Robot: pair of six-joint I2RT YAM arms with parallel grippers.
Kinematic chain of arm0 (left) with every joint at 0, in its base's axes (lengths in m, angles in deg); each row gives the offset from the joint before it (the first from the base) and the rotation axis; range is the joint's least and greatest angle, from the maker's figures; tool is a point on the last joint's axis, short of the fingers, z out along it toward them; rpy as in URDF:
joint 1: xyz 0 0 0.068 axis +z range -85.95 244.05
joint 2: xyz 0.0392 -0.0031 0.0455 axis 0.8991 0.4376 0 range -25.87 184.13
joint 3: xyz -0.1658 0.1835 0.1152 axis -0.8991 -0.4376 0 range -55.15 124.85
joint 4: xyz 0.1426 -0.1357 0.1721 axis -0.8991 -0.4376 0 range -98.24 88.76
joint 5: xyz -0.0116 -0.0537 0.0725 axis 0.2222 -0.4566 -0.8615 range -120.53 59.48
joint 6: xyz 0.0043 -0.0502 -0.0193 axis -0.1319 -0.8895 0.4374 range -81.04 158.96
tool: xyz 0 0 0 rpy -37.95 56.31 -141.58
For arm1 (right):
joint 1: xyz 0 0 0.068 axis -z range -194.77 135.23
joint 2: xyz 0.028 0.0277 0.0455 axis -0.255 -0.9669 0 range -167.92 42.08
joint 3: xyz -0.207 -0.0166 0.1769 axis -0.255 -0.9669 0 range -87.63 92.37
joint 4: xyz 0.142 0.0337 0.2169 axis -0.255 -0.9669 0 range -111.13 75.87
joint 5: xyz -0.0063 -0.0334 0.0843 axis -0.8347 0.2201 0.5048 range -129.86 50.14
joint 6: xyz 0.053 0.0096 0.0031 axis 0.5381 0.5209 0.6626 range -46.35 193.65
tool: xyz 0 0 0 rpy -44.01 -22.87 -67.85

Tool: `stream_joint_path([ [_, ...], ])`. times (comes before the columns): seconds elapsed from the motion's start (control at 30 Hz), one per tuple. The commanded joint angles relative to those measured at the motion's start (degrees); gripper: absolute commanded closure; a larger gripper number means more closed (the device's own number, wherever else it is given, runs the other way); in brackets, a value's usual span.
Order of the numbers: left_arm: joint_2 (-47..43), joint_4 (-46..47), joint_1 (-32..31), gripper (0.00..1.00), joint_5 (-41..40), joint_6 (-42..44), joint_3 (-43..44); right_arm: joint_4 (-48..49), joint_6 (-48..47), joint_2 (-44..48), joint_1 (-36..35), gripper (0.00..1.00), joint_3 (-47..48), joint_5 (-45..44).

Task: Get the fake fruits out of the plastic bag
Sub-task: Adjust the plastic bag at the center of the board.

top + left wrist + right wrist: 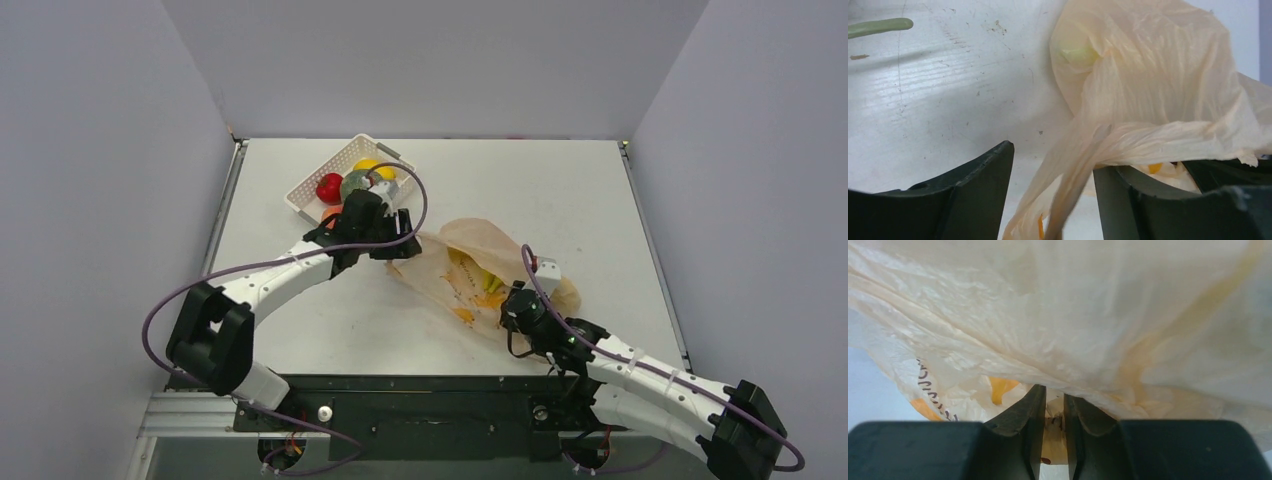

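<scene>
The pale-orange plastic bag [455,262] lies crumpled mid-table, and yellow bananas [483,280] show in its mouth. My left gripper [400,240] is at the bag's left edge. In the left wrist view it [1052,157] is open, with a twisted strand of the bag [1148,90] running loosely between the jaws. My right gripper [515,305] is at the bag's near edge. In the right wrist view it [1054,390] is nearly shut on a fold of the bag film [1058,315]. The red apple [329,187], green melon [356,184] and yellow fruit [372,168] lie in the basket. The grapes are hidden.
The white latticed basket [305,200] stands at the back left, just behind my left wrist, with an orange-pink peach [330,213] at its near end. The small white block [548,268] at the bag's right side is part of my right gripper. Grey walls enclose the table.
</scene>
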Motion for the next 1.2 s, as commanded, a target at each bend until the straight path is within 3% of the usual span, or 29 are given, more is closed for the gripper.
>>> stream_joint_path([
  [0.0, -8.3, -3.4, 0.1, 0.42, 1.4, 1.7, 0.2, 1.9, -2.0, 0.4, 0.2, 0.83, 4.3, 1.2],
  [0.2, -20.2, -8.4, -0.1, 0.33, 5.1, 1.1, -2.5, 1.1, -5.2, -1.2, 2.3, 0.81, 7.4, 4.3],
  [0.33, -28.6, -7.8, -1.1, 0.31, 9.3, -4.2, -5.8, -2.0, -7.1, -3.4, 2.7, 0.82, 12.6, 6.7],
  [0.5, -32.9, -0.9, -13.0, 0.30, 4.0, -13.0, -9.7, -5.6, -7.1, -1.4, 2.9, 0.80, 16.4, 6.8],
  [0.6, -29.9, 1.0, -23.1, 0.30, -5.4, -14.1, -9.1, -11.6, -6.8, -0.6, 3.4, 0.78, 19.0, 4.7],
  [0.73, -22.3, 6.0, -29.0, 0.30, -9.6, -14.7, -6.9, -15.3, -6.5, 2.5, 4.7, 0.69, 19.3, 1.8],
  [0.97, -8.7, 14.0, -30.7, 0.30, -11.3, -16.3, -2.6, -18.8, -8.9, 5.8, 14.1, 0.62, 19.5, 4.9],
  [1.17, 0.1, 14.7, -30.6, 0.31, -17.9, -15.9, 2.4, -22.4, -7.8, 8.0, 15.4, 0.52, 20.6, 4.0],
])
